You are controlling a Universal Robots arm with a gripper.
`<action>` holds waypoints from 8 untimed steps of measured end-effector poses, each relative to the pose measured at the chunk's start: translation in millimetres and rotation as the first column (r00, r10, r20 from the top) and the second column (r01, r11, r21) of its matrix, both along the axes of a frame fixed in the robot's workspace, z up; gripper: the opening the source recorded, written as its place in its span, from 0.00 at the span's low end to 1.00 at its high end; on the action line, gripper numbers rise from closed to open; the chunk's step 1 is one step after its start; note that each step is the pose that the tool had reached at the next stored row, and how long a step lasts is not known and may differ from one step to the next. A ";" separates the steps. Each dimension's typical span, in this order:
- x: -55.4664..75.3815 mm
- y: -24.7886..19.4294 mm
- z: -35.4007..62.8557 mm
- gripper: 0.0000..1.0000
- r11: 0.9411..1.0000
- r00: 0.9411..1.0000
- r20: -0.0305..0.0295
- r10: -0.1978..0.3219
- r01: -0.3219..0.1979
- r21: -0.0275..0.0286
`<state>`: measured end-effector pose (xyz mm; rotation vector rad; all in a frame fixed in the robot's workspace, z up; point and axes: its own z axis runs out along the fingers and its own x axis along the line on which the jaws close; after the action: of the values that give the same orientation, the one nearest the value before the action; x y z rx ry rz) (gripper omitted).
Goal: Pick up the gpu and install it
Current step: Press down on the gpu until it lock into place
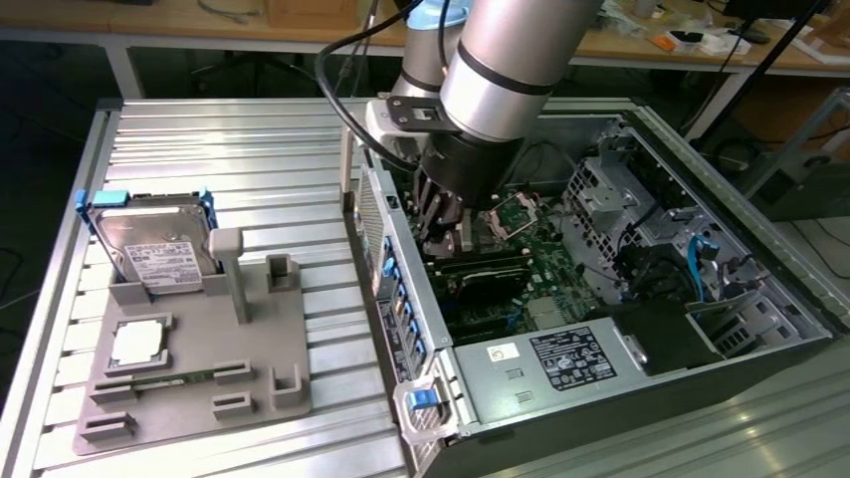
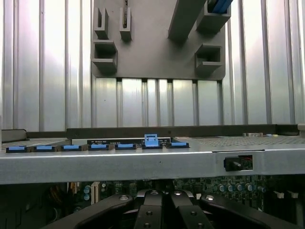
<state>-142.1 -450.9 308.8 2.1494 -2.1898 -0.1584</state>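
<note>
The open computer case [image 1: 598,269] sits on the ribbed surface [image 1: 226,159]. The hand [image 1: 445,221], closed, reaches down over its motherboard [image 1: 525,264]. A dark, long gpu [image 1: 481,266], perhaps, lies at the hand's five o'clock.

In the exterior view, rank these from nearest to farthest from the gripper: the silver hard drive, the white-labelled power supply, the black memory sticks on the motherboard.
1. Black memory sticks, just below the gripper, inside the case.
2. White-labelled power supply, at the case's near end.
3. Silver hard drive, in the grey holder at the exterior view's left.
</note>
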 end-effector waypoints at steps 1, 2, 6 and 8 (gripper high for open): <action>-0.1 0.0 0.1 0.11 1.000 1.000 -0.001 0.000 0.000 0.000; -0.2 0.0 0.0 0.11 1.000 1.000 -0.001 0.000 0.000 0.000; -1.0 0.0 0.0 0.11 1.000 1.000 -0.001 0.000 0.000 0.000; -1.3 0.0 -0.1 0.11 1.000 1.000 -0.001 0.000 0.000 0.000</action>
<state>-143.4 -451.0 308.7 2.1493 -2.1894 -0.1595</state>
